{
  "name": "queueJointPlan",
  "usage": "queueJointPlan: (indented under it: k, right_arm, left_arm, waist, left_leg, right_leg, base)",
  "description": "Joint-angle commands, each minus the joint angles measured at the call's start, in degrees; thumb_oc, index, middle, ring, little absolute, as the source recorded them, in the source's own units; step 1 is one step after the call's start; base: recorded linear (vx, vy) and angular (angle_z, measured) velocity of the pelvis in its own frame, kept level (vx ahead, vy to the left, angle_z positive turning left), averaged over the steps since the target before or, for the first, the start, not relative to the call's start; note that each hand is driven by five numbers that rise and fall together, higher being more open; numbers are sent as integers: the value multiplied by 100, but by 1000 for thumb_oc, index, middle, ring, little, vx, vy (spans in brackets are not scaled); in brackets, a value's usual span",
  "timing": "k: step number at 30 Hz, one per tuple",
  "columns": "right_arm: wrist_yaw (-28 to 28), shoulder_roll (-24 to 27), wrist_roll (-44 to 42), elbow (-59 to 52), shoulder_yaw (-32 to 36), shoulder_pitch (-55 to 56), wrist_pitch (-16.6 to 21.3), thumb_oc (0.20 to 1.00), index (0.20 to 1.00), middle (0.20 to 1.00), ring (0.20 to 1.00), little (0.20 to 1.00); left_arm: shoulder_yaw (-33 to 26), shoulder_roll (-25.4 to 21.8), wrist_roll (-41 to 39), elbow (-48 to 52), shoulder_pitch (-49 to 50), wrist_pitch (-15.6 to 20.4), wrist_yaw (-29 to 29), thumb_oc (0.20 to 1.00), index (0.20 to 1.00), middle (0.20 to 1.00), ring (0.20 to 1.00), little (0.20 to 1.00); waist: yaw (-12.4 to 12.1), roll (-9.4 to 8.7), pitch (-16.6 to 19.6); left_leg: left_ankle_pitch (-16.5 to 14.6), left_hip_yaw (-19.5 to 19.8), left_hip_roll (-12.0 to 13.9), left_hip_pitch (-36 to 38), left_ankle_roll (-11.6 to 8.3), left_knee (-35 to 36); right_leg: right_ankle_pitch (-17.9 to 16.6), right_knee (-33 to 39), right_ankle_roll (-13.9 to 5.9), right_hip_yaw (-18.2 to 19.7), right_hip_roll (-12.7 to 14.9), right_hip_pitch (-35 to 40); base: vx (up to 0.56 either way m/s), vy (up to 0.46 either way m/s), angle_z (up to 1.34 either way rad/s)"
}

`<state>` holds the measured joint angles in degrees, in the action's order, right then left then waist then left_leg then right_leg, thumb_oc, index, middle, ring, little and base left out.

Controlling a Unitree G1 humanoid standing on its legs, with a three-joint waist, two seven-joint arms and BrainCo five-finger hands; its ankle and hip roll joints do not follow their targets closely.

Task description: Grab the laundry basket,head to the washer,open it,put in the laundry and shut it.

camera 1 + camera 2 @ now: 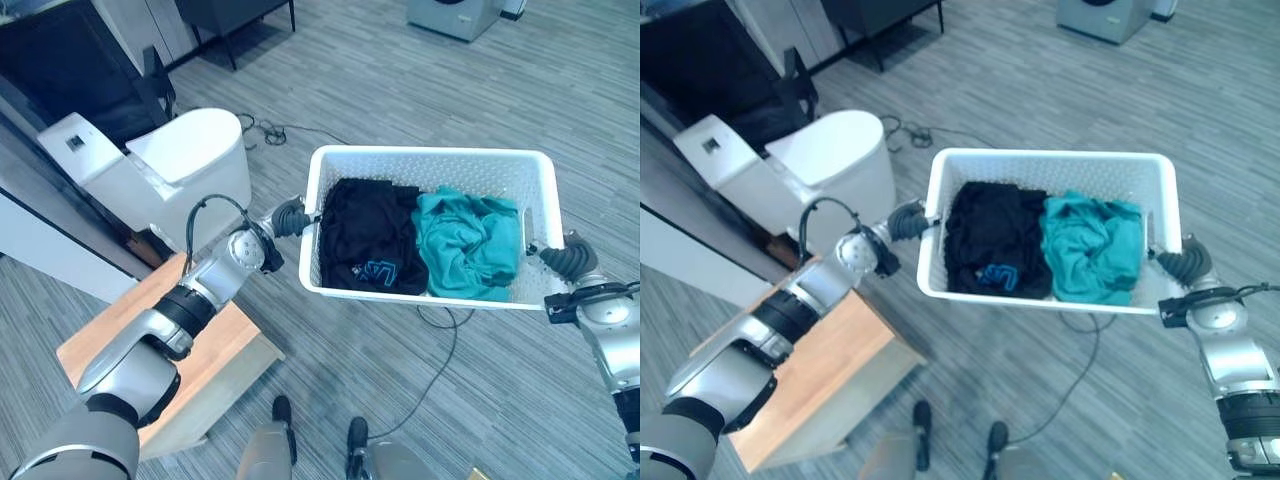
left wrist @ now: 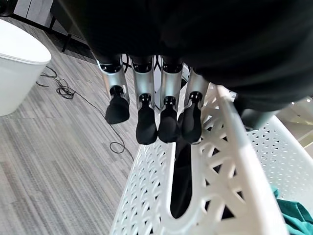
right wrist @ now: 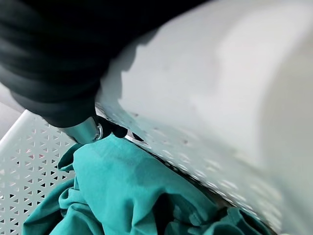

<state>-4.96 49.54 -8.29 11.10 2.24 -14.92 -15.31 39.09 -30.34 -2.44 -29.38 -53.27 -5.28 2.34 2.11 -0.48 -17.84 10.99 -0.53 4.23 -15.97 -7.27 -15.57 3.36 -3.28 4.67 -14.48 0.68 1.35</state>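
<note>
Because I must carry it level to the washer, my left hand and right hand each curl round a basket handle, laundry inside.

My silver, dark-tipped left hand and dark-covered right hand are flanking the white triangle-perforated laundry basket: inside it, a black garment with blue print is lying beside a teal garment; below the basket, grey wood-grain floor.
</note>
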Motion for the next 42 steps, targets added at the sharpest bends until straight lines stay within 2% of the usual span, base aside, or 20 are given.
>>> queueJointPlan:
  k: [1,3,8,11,12,15,16,18,20,21,22,24,27,30,34,35,36,37,38,42]
  right_arm:
    - [40,229,-197,-1278,34,-696,794,200,200,200,200,200]
    - [53,102,-208,-1253,-64,-775,832,200,200,200,200,200]
    - [84,-69,-229,-1125,-183,-821,760,200,200,200,200,200]
    - [192,-273,-265,-1272,-62,-548,869,200,200,200,200,200]
    - [195,-283,-260,-1286,-51,-535,864,200,200,200,200,200]
    - [361,-506,-103,-1321,-85,-519,836,200,200,200,200,200]
    - [473,-611,29,-1312,-178,-582,781,200,200,200,200,200]
    - [474,-770,94,-1222,-248,-689,779,200,200,200,200,200]
    - [442,-763,81,-1125,-299,-789,759,200,200,200,200,200]
    - [425,-762,61,-1055,-333,-828,765,200,200,200,200,200]
    - [439,-703,15,-983,-370,-868,761,200,200,200,200,200]
    - [436,-695,11,-970,-383,-879,764,200,200,200,200,200]
    - [410,-573,20,-866,-394,-960,734,200,200,200,200,200]
    - [431,-527,-6,-876,-262,-837,723,200,200,200,200,200]
    - [448,-453,-96,-962,-46,-539,746,200,200,200,200,200]
    - [380,-437,-159,-976,6,-487,794,200,200,200,200,200]
    - [313,-329,-342,-1033,177,-321,792,200,200,200,200,200]
    - [291,-337,-411,-1046,184,-290,787,200,200,200,200,200]
    - [209,-328,-503,-1044,195,-278,812,200,200,200,200,200]
    - [98,-285,-589,-1007,242,-214,793,200,200,200,200,200]
  left_arm:
    - [80,437,-141,89,-854,485,-175,200,200,200,200,200]
    - [102,382,-135,71,-796,478,-147,200,200,200,200,200]
    - [58,227,-23,86,-714,438,-191,200,200,200,200,200]
    - [17,-93,67,254,-607,465,-183,200,200,200,200,200]
    - [21,-102,67,268,-602,459,-182,200,200,200,200,200]
    - [-71,-205,121,293,-484,467,-200,200,200,200,200,200]
    - [-199,-285,98,364,-346,454,-236,200,200,200,200,200]
    - [-322,-344,27,413,-223,426,-250,200,200,200,200,200]
    - [-362,-361,-64,432,-254,424,-267,200,200,200,200,200]
    - [-365,-354,-98,438,-255,436,-262,200,200,200,200,200]
    - [-372,-279,-149,344,-217,451,-325,200,200,200,200,200]
    - [-373,-268,-150,328,-220,459,-331,200,200,200,200,200]
    - [-413,-125,-51,89,-247,506,-476,200,200,200,200,200]
    - [-399,-145,33,16,-221,529,-480,200,200,200,200,200]
    - [-346,-98,29,78,-139,571,-397,200,200,200,200,200]
    - [-343,-90,28,73,-109,586,-372,200,200,200,200,200]
    - [-300,-199,-39,164,-135,482,-281,200,200,200,200,200]
    - [-300,-261,-59,201,-180,452,-299,200,200,200,200,200]
    - [-317,-335,-94,269,-219,409,-307,200,200,200,200,200]
    - [-259,-302,-210,283,-360,370,-314,200,200,200,200,200]
  waist:
    - [-239,33,553]
    - [-337,26,568]
    - [-408,-2,734]
    - [-503,-386,944]
    - [-525,-382,951]
    - [-474,-466,869]
    - [-420,-351,807]
    - [-392,-147,761]
    - [-305,-25,730]
    - [-227,18,726]
    - [-107,107,796]
    - [-84,163,805]
    - [55,263,850]
    - [140,208,988]
    - [324,292,1133]
    - [409,332,1177]
    - [439,180,1102]
    - [399,109,1102]
    - [279,26,990]
    - [200,-59,849]
  left_leg:
    - [-716,128,-585,-251,434,508]
    - [-592,283,-750,-307,423,1029]
    - [-497,-58,-776,-186,576,1180]
    - [-1016,-143,-1013,52,863,769]
    - [-1002,-160,-994,36,867,766]
    - [-1393,-397,-992,417,1131,604]
    - [-1490,-420,-909,661,1298,630]
    - [-1550,-193,-868,1048,1398,835]
    - [-1486,-8,-860,1289,1380,1021]
    - [-1511,109,-859,1428,1346,1075]
    - [-1689,242,-826,1693,1205,1223]
    - [-1692,274,-781,1714,1205,1250]
    - [-2066,387,-763,2250,1072,1353]
    - [-2348,440,-726,2565,972,1231]
    - [-2077,437,-369,2649,688,663]
    - [-1651,281,-114,2593,520,183]
    - [-925,-87,330,2004,568,-1318]
    - [-799,-80,462,1755,652,-1952]
    - [-492,91,613,1228,676,-3323]
    - [-827,77,726,427,707,-3413]
  right_leg:
    - [755,-19,-567,703,-264,398]
    - [873,-69,-578,791,-315,498]
    - [1126,-220,-522,912,-459,720]
    - [1030,-1059,-779,934,-295,803]
    - [1027,-1088,-781,953,-304,769]
    - [-188,-2855,-1584,993,-103,181]
    - [-520,-3892,-1752,913,44,-280]
    - [-231,-4301,-1574,1017,99,-868]
    - [22,-3952,-1344,1303,-52,-1350]
    - [221,-3616,-1237,1497,-170,-1466]
    - [360,-1985,-1149,1796,3,-1746]
    - [301,-1825,-1151,1754,-27,-1654]
    - [-405,-176,-1415,1521,459,-1972]
    - [-601,-197,-1401,1491,479,-1718]
    - [-498,-581,-1240,1416,255,-1546]
    - [-364,-619,-1113,1263,135,-1356]
    - [-148,-649,-847,1174,105,-1004]
    - [-20,-611,-691,1149,-25,-854]
    - [98,-615,-410,1207,-261,-624]
    - [327,-590,-343,1186,-350,-218]
  base:
    - [230,7,-23]
    - [218,-40,-75]
    - [305,-11,-28]
    - [502,1,-31]
    - [303,27,-19]
    - [306,59,-24]
    - [419,92,-10]
    - [378,91,-29]
    - [302,14,-41]
    - [588,-134,-2]
    - [525,-118,23]
    - [271,-69,45]
    - [504,-136,31]
    - [572,-189,40]
    - [444,-226,45]
    - [462,-427,57]
    - [575,-580,63]
    - [633,-731,118]
    - [345,-440,80]
    - [336,-239,-16]
